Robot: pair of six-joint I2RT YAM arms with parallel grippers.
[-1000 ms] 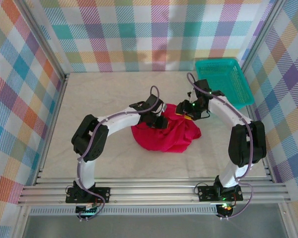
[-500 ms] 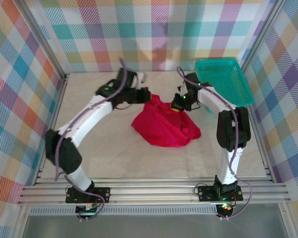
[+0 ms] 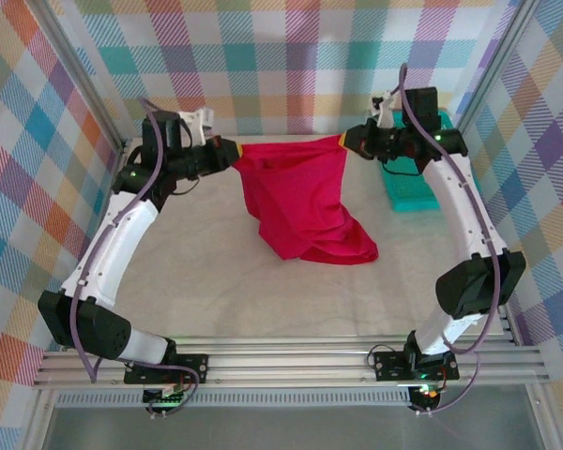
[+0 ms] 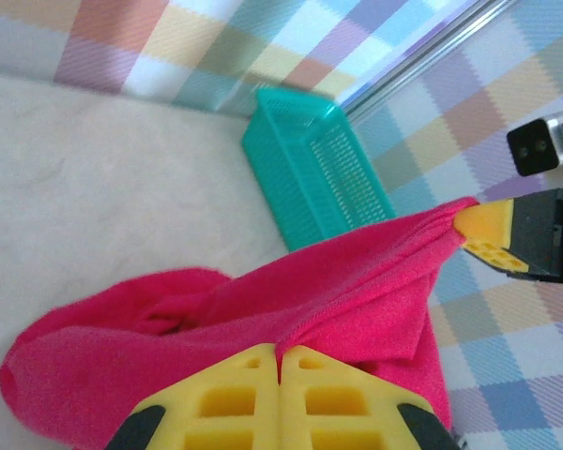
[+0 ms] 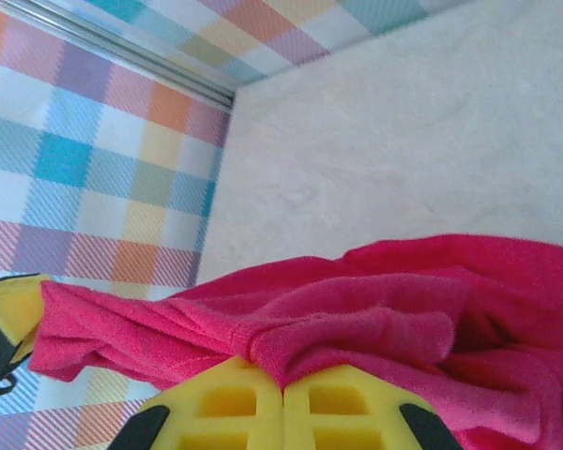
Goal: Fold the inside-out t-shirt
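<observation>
From its base at the near-left edge of the worktop, the left arm reaches up and away in a long slant. Its wrist turns inward near the far-left corner, so the left gripper points toward the middle. The right arm rises from the near-right edge, elbow bulging out by the right edge, and bends inward near the far-right corner, with the right gripper facing its partner. Both sets of yellow jaws are pressed together on cloth. The left wrist view shows the pads of the left gripper pinching a seam of the red t-shirt, and the right wrist view shows the right gripper nipping a bunched fold of it. The red t-shirt hangs between them with its top edge pulled nearly straight. Its lower part drapes down to a crumpled heap resting on the middle of the worktop, right of centre. Beyond, a teal basket sits at the far-right corner, partly behind the right arm. A second ago both arms crouched low over the shirt, then a heap at mid-worktop. Since then they have lifted and spread apart toward the far corners, drawing the cloth up and wide.
</observation>
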